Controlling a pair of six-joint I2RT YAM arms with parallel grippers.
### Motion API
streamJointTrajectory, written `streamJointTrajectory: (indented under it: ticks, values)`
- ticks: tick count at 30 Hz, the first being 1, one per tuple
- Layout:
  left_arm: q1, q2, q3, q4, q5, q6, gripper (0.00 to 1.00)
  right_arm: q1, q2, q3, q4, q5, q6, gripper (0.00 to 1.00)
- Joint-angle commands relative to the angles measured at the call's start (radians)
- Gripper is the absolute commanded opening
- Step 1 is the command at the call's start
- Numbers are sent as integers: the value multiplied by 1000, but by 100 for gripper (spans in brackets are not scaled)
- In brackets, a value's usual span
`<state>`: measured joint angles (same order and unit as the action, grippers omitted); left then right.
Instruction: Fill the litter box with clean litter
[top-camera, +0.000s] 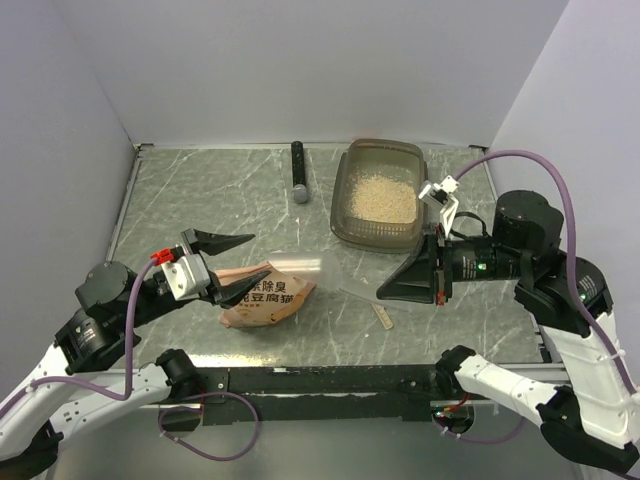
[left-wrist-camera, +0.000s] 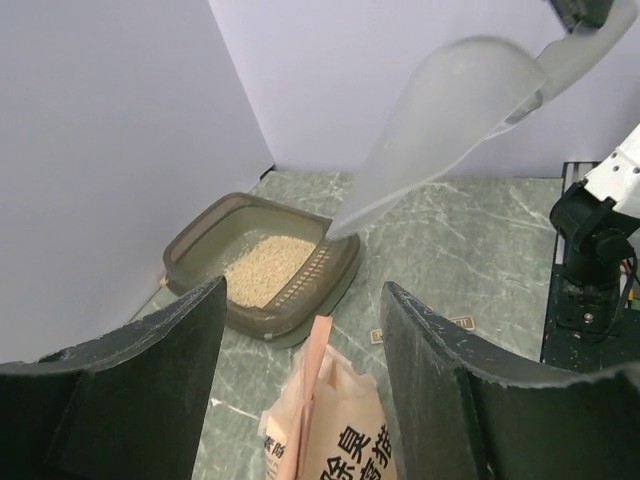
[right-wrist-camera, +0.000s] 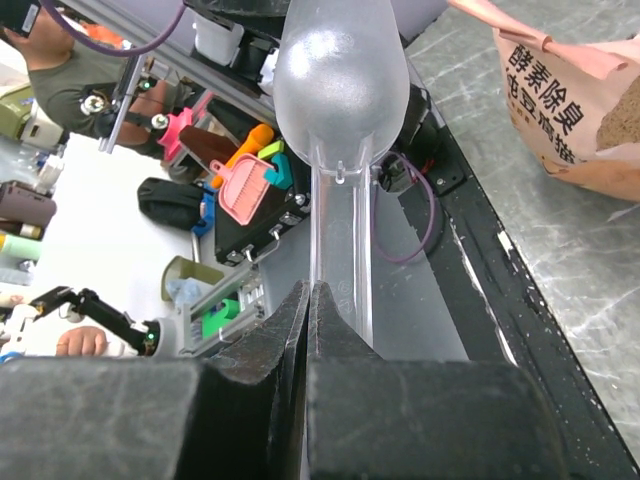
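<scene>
— Question: from above, how full is the litter box (top-camera: 340, 198)?
— Only a little. The clean litter (top-camera: 388, 200) is a thin, pale patch in the middle. It looks loose and grainy. The box sits at the far side of the desk (top-camera: 200, 200). The pouch (top-camera: 262, 302) lies near the front, well apart from it. I think the box needs more scoops.
— And from the left wrist?
— The left tool (left-wrist-camera: 302, 320) is spread wide and holds nothing. The pouch's top pokes up between its fingers, but I see no touch. The smoky brown box is ahead, close to the wall.
— And the right wrist?
— The right tool (right-wrist-camera: 310, 300) is pressed together on the handle of a clear scoop (right-wrist-camera: 340, 75). The scoop looks empty, so more scooping is likely left.
</scene>
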<state>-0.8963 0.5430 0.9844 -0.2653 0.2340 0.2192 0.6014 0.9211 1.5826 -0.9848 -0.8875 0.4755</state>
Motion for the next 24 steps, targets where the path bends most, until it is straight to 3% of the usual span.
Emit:
streamJointTrajectory:
  ticks: [1,15,24]
  values:
    - [-4,17,-7,70,57,-17,67,-2,12,-16,94,-48,31,0]
    - [-4,21,-10,115,120,-15,66,41,41,-56,166,-39,57,0]
    - [-4,43,-49,147,139,-21,49,60,25,-79,209,-53,90,0]
